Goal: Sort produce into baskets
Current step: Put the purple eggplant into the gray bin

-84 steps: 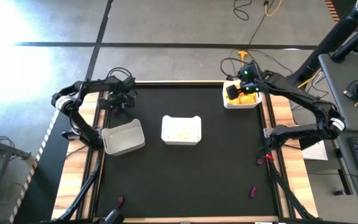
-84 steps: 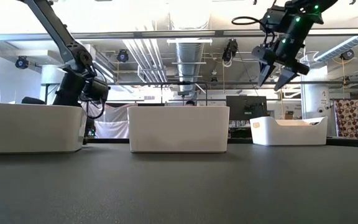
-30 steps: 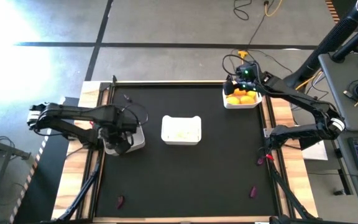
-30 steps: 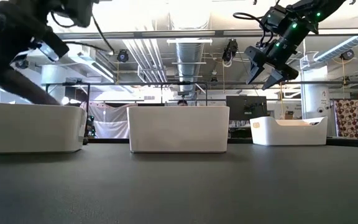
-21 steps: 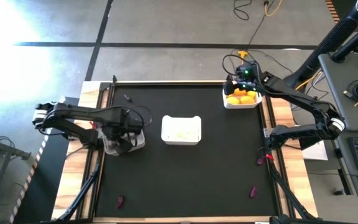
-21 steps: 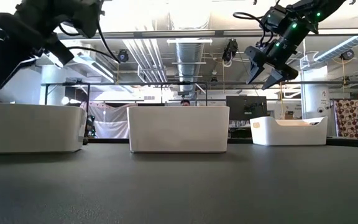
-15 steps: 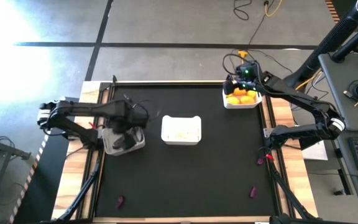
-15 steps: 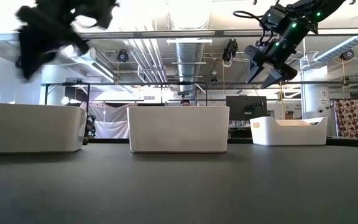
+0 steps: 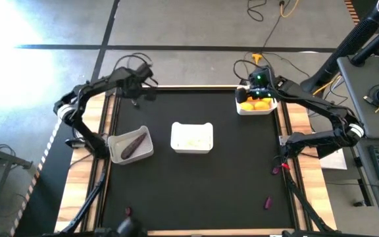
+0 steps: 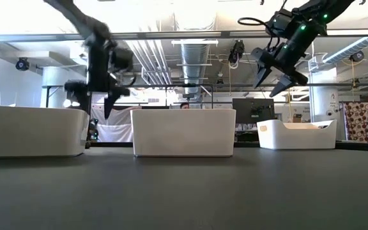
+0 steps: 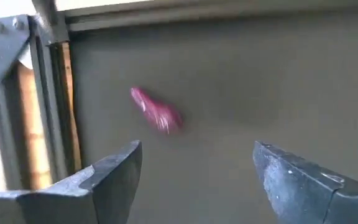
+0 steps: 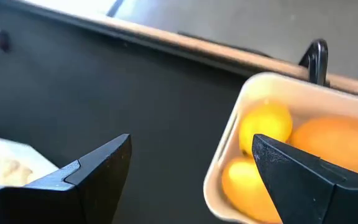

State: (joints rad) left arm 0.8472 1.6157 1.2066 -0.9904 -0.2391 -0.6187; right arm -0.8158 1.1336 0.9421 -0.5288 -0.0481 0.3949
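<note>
Purple eggplant [image 9: 131, 145] diagonal in left basket [image 9: 143, 153]

- An eggplant [image 9: 131, 146] lay in the left basket [image 9: 145, 153].
- The middle basket [image 9: 192, 137] sat just right of it.
- The right basket [image 9: 256, 109], at the bench's [image 9: 196, 191] far right corner, held citrus [image 9: 260, 104].
- Small pieces [image 9: 267, 203] lay near the bench's near edge.

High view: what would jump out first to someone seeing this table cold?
Probably the bright citrus filling the basket at the far right corner, with the right claw hanging open just above it. Next, the dark eggplant lying alone in the left basket, while the left claw is open over a small purple piece near the table's far left corner.
</note>
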